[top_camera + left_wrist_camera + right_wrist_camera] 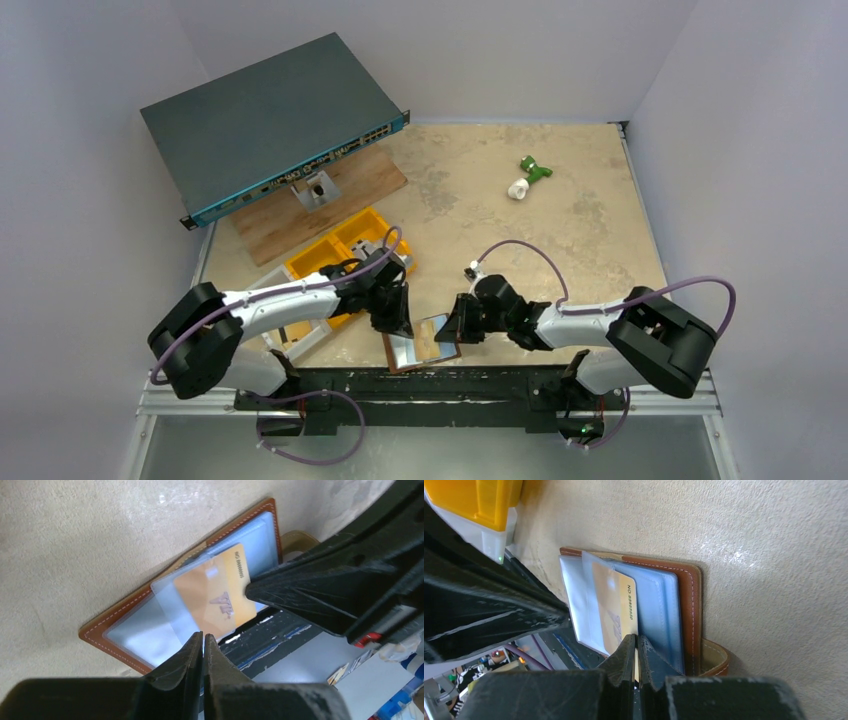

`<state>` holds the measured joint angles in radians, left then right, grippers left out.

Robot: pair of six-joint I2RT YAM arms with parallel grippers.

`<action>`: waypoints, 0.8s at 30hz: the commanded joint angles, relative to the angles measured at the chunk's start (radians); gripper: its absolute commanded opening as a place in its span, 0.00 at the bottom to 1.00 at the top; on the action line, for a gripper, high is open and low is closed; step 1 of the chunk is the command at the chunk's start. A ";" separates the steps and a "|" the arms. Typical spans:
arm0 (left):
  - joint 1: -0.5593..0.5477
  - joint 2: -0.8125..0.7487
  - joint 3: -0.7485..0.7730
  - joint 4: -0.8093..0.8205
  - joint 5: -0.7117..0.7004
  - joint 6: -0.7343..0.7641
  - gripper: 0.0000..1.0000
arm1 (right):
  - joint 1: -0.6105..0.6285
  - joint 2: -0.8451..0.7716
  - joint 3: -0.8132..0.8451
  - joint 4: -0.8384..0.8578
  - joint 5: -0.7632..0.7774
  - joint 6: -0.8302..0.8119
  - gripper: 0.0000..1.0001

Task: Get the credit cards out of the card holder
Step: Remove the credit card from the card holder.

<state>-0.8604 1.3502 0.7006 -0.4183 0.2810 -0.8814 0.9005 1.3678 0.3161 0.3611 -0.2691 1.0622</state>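
Note:
The brown card holder (398, 357) lies open at the table's near edge, with clear pale blue sleeves inside. It also shows in the left wrist view (115, 622) and the right wrist view (691, 605). An orange-yellow credit card (220, 592) sticks partway out of a sleeve. My right gripper (637, 640) is shut on that card's edge (616, 607). My left gripper (203, 637) is shut at the corner of a clear sleeve and seems to pinch it. In the top view the left gripper (400, 328) and the right gripper (452, 330) meet over the holder. No other card shows.
A yellow bin (340, 250) stands just behind the left gripper. A wooden board (320, 205) and a dark network switch (270, 120) lie at the back left. A green and white object (528, 178) lies at the back right. The holder's snap tab (716, 660) curls beside the right fingers.

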 commanded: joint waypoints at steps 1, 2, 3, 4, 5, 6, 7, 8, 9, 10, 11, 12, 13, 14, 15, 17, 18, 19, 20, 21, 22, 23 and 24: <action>-0.005 0.048 -0.023 0.085 0.016 -0.026 0.00 | -0.007 -0.013 0.022 0.002 -0.014 -0.009 0.00; -0.005 0.061 -0.024 0.077 0.006 -0.029 0.00 | -0.007 -0.019 0.023 -0.005 -0.010 -0.009 0.00; -0.005 0.068 -0.027 0.067 -0.007 -0.032 0.00 | -0.007 -0.026 0.022 -0.012 -0.005 -0.010 0.00; -0.005 0.076 -0.030 0.054 -0.017 -0.035 0.00 | -0.006 -0.033 0.021 -0.019 0.000 -0.011 0.00; -0.005 0.083 -0.030 0.043 -0.026 -0.035 0.00 | -0.007 -0.040 0.020 -0.026 0.006 -0.011 0.00; -0.005 0.093 -0.030 0.032 -0.036 -0.035 0.00 | -0.006 -0.045 0.020 -0.034 0.010 -0.012 0.00; -0.005 0.103 -0.030 0.020 -0.045 -0.035 0.00 | -0.006 -0.049 0.020 -0.040 0.013 -0.014 0.00; -0.006 0.111 -0.031 0.009 -0.055 -0.037 0.00 | -0.008 -0.053 0.020 -0.046 0.016 -0.015 0.00; -0.005 0.117 -0.032 0.000 -0.062 -0.038 0.00 | -0.008 -0.057 0.019 -0.051 0.018 -0.016 0.00; -0.005 0.124 -0.032 -0.010 -0.072 -0.037 0.00 | -0.010 -0.060 0.018 -0.059 0.019 -0.018 0.00; -0.005 0.129 -0.033 -0.019 -0.078 -0.038 0.00 | -0.013 -0.065 0.016 -0.063 0.020 -0.019 0.00; -0.005 0.133 -0.034 -0.024 -0.084 -0.037 0.00 | -0.016 -0.070 0.012 -0.067 0.020 -0.019 0.00; -0.004 0.136 -0.036 -0.029 -0.087 -0.038 0.00 | -0.021 -0.076 0.008 -0.071 0.021 -0.021 0.00; -0.005 0.137 -0.036 -0.034 -0.091 -0.039 0.00 | -0.027 -0.085 0.005 -0.077 0.021 -0.022 0.00; -0.005 0.138 -0.037 -0.039 -0.095 -0.038 0.00 | -0.035 -0.093 0.000 -0.082 0.019 -0.024 0.00; -0.004 0.136 -0.039 -0.046 -0.101 -0.038 0.00 | -0.047 -0.108 -0.004 -0.097 0.019 -0.033 0.00; -0.004 0.137 -0.039 -0.049 -0.103 -0.036 0.00 | -0.055 -0.116 -0.006 -0.105 0.018 -0.037 0.00; -0.004 0.138 -0.039 -0.050 -0.103 -0.036 0.00 | -0.061 -0.124 -0.006 -0.113 0.016 -0.041 0.00; -0.004 0.138 -0.039 -0.052 -0.104 -0.036 0.00 | -0.067 -0.132 -0.008 -0.121 0.015 -0.045 0.00; -0.005 0.137 -0.039 -0.053 -0.106 -0.037 0.00 | -0.072 -0.139 -0.008 -0.129 0.015 -0.047 0.00; -0.004 0.137 -0.039 -0.053 -0.105 -0.036 0.00 | -0.077 -0.147 -0.007 -0.137 0.014 -0.053 0.00; -0.003 0.134 -0.041 -0.054 -0.106 -0.036 0.00 | -0.082 -0.154 -0.006 -0.145 0.014 -0.054 0.00; -0.005 0.134 -0.040 -0.055 -0.106 -0.034 0.00 | -0.085 -0.163 -0.005 -0.154 0.013 -0.058 0.00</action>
<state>-0.8608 1.4643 0.6727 -0.4046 0.2424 -0.9245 0.8345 1.2449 0.3138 0.2443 -0.2733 1.0386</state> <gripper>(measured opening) 0.003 0.004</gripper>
